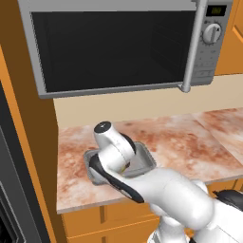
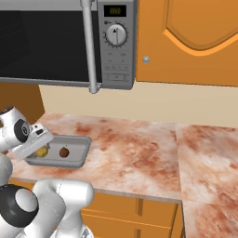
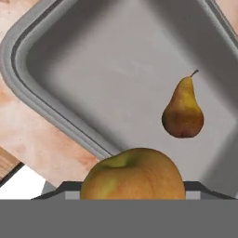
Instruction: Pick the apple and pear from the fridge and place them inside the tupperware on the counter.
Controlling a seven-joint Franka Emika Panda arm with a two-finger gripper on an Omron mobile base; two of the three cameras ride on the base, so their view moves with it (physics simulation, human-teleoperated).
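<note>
- The gripper point(image 3: 130, 189) is hanging over the left end of the tupperware point(image 3: 18, 79), pointing down into it.
- The gripper is holding the apple point(image 3: 132, 174). Its two dark fingers point(image 3: 60, 189) are pressing on the apple's two sides, partway shut.
- The apple is round, yellow-orange, with a bit of green at the top.
- I cannot tell if the apple is touching the bottom of the tupperware or is just above it.
- The pear point(image 3: 182, 111) is lying inside the tupperware, on its grey floor. It is brown-red and yellow, with a thin stem.
- The pear is near the apple but apart from it.
- In the right base view, the apple point(image 2: 42, 151) is sitting under the gripper point(image 2: 39, 148), and the pear point(image 2: 64, 152) is just to its right.
- The tupperware point(image 2: 79, 161) is sitting on the counter point(image 2: 139, 148), near the front edge.
- A microwave point(image 2: 56, 42) is hanging above the counter, with its door shut.
</note>
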